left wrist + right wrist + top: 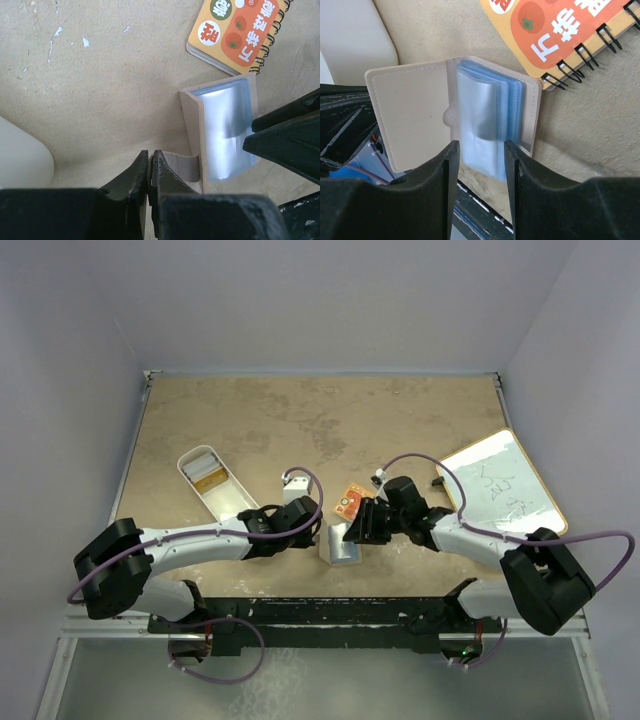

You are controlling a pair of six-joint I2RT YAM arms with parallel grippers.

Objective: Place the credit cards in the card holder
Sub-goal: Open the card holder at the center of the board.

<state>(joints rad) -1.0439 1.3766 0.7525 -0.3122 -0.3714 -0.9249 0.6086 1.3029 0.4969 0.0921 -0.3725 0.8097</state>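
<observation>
None of the cards (207, 477), apparently lying in the bin (232, 500) toward 10 o'clock, looks slotted yet: the card holder (340, 543) lies open near the desk's (300, 420) 6 o'clock edge, left gripper (150, 165) pinching its tab (181, 167), right gripper (480, 165) spread astride its sleeves (480, 120).

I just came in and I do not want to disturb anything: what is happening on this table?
Both arms work on the holder, which is open. The left gripper is shut on its snap tab. The right gripper straddles the clear sleeves; whether it grips them is unclear. No card is in either gripper; cards seem to lie in the bin.
</observation>
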